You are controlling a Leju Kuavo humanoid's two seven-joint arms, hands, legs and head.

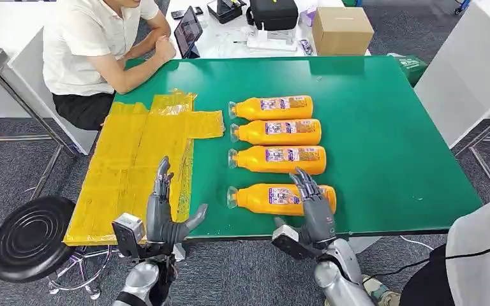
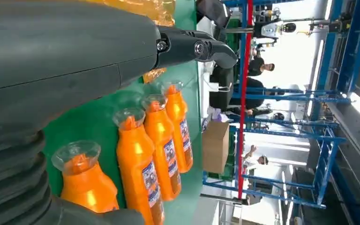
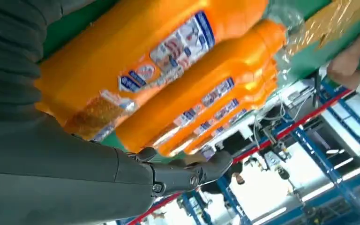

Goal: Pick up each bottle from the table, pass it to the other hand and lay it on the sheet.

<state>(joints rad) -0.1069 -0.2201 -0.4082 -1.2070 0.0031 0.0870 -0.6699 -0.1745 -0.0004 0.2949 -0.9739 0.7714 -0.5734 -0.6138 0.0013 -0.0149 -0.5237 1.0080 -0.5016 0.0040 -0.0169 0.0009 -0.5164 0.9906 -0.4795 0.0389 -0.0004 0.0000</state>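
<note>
Orange juice bottle, nearest in a row of four on the green desk, lies just under the right robot hand, whose fingers are spread and hold nothing. Lower squarely and wrap the labelled middle so it cannot roll. The left robot hand waits open by the yellow sheet.

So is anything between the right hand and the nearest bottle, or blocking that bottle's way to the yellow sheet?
Nothing visible. The right hand is over the nearest bottle, and only bare green table separates that bottle from the sheet.
</note>
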